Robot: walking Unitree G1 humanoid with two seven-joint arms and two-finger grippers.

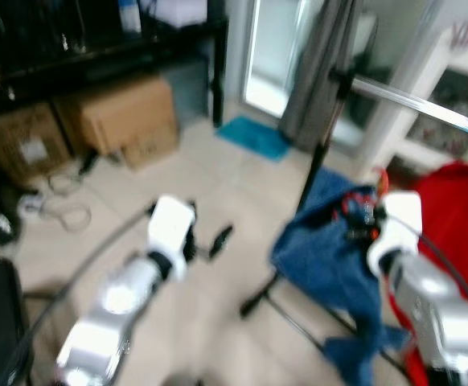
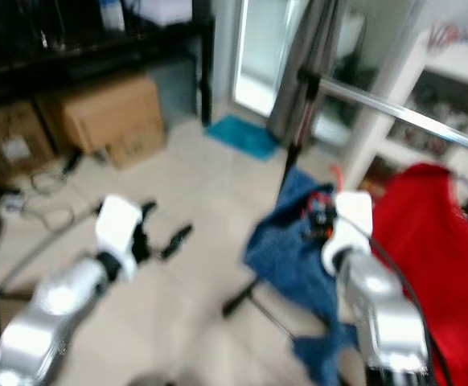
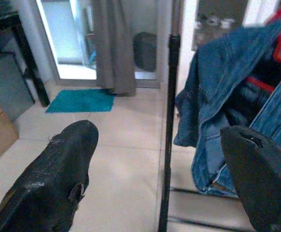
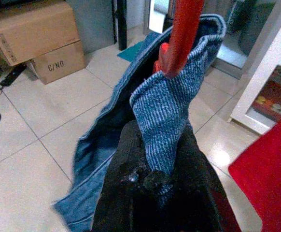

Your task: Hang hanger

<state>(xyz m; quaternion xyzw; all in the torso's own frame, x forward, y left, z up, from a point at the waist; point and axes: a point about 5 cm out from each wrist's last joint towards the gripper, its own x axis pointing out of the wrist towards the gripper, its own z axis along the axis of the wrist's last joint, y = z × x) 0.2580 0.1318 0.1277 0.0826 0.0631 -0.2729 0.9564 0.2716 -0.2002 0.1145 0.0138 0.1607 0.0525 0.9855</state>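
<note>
Right gripper: raised before the clothes rack, its 2 black fingers pinched on a fold of the blue denim garment, which rises from between them; the red hanger stands directly above the fingertips, running up out of the denim collar, so hanger and garment are carried together at the gripper's tip. In the head views the denim hangs draped below and left of the right wrist, with the hanger's red hook showing just above it, below the silver rail of the rack. Black rack upright: just left of the denim. Red garment: on the rail, right of the denim. Left gripper: held out over the tiled floor, fingers spread wide, holding nothing, well apart from the hanger. Background: 3 cardboard boxes, a teal mat, a grey curtain.
</note>
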